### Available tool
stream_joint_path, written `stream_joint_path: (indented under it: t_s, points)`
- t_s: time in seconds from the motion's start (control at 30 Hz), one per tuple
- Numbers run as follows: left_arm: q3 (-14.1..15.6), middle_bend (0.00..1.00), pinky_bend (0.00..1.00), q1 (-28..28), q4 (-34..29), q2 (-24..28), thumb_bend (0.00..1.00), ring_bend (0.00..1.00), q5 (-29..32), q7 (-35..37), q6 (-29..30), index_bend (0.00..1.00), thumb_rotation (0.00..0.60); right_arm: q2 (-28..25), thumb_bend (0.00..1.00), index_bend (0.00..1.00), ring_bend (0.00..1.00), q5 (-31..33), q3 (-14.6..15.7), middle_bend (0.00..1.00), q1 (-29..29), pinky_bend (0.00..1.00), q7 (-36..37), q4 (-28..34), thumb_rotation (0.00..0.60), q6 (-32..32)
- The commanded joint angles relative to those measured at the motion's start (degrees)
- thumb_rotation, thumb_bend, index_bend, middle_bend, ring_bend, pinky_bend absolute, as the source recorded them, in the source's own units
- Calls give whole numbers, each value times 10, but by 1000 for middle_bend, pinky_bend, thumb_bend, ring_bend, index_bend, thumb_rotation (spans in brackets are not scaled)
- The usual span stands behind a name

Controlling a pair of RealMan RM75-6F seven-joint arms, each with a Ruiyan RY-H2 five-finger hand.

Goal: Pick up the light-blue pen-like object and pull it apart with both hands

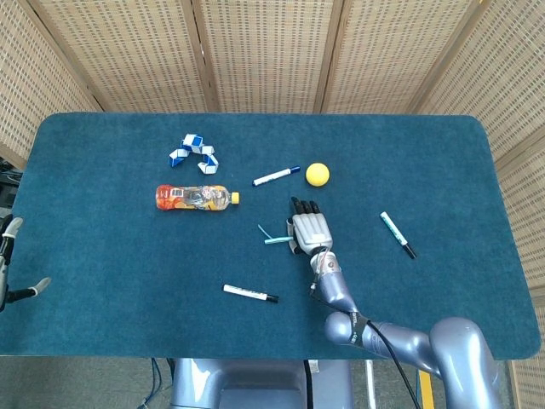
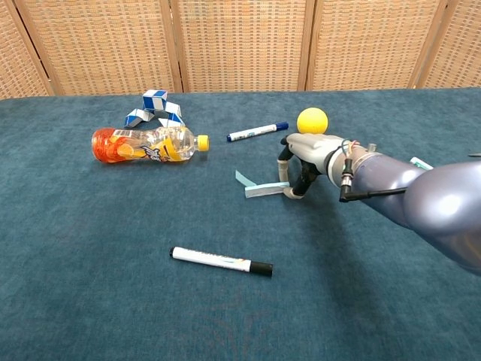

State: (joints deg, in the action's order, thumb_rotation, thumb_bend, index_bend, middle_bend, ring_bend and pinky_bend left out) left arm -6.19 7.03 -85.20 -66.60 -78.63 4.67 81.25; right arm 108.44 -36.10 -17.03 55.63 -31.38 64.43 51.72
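Although the table holds several pens, the task's thing is the light-blue pen-like object [image 2: 264, 190], a thin pale strip standing on its edge on the teal cloth near the middle of the table [image 1: 102, 281], just left of the right hand [image 1: 308, 228]. A short light-blue piece [image 2: 243, 178] lies just beyond its left end, at an angle; whether the two are joined cannot be told. The right hand arches over the strip's right end, fingers curled downward with their tips at or on that end; the chest view suggests a pinch, but the strip looks to stand on the cloth, so a firm grip cannot be confirmed. The left hand [image 1: 12, 264] sits at the far left edge of the table, well apart, fingers spread and holding nothing.

The strip looks light, stiff and smooth, likely plastic, so it could bend or slip from the fingertips. A pinch close to one end would leave the other end free for the second hand, and a straight pull along its length seems best.

Elsewhere lie a bottle [image 1: 192, 197], a folded blue-and-white puzzle [image 1: 192, 152], a yellow ball [image 1: 318, 174] and three markers [image 1: 250, 293].
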Motion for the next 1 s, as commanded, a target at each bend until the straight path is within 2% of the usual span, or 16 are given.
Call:
stream_joint_path:
  t_s: [0.03, 0.27, 0.3, 0.33, 0.37, 0.4, 0.43, 0.47, 0.53, 0.67, 0.77, 0.87, 1.0]
  points:
    - [0, 0, 0, 0, 0, 0, 0, 0, 0, -1, -1, 0, 600, -3, 465, 586, 0, -6, -1, 0, -3, 0, 3, 4, 600, 1]
    - [1, 2, 0, 9, 9, -2, 0, 2, -10, -8, -6, 0, 600, -44, 464, 606, 0, -69, 2, 6, -22, 0, 34, 62, 600, 22]
    - [0, 34, 13, 13, 12, -2, 0, 37, -16, -12, -5, 0, 600, -53, 464, 610, 0, -80, 4, 11, -25, 0, 37, 75, 600, 27]
    - [-2, 90, 52, 18, 18, -3, 0, 101, -24, -17, -2, 0, 600, -63, 464, 612, 0, -91, 5, 15, -28, 0, 39, 86, 600, 32]
    - [-4, 229, 159, 22, 23, -4, 0, 270, -31, -18, 2, 0, 600, -68, 463, 615, 0, -97, 5, 20, -30, 0, 41, 93, 600, 37]
    - [-12, 333, 243, 33, 37, -9, 0, 393, -49, -16, 11, 0, 600, -76, 464, 617, 0, -107, 4, 23, -33, 0, 41, 102, 600, 47]
    - [-20, 481, 379, 59, 68, -16, 0, 566, -88, 3, 18, 0, 600, -87, 464, 617, 0, -116, 2, 24, -37, 0, 42, 116, 600, 58]
    - [-21, 556, 463, 73, 97, -24, 0, 646, -108, 20, 20, 0, 600, -95, 465, 617, 0, -118, 2, 24, -40, 0, 42, 127, 600, 61]
    - [-22, 653, 578, 98, 144, -38, 0, 738, -140, 42, 24, 0, 600, -106, 466, 617, 0, -120, 2, 24, -44, 0, 38, 143, 600, 64]
    - [-25, 830, 837, 141, 198, -63, 0, 928, -182, 58, 30, 44, 600, -117, 465, 617, 0, -122, 6, 24, -44, 0, 22, 161, 600, 69]
    - [-30, 906, 921, 169, 219, -80, 0, 992, -208, 53, 38, 120, 600, -123, 466, 617, 0, -122, 7, 24, -43, 0, 9, 169, 600, 74]
    - [-36, 934, 940, 209, 230, -104, 0, 1000, -226, 34, 23, 179, 600, -132, 466, 617, 0, -110, 3, 24, -42, 0, -3, 186, 600, 76]
    - [-41, 944, 944, 250, 212, -125, 0, 1000, -222, 29, -20, 261, 600, -139, 466, 617, 0, -97, 0, 24, -41, 0, -13, 201, 600, 76]
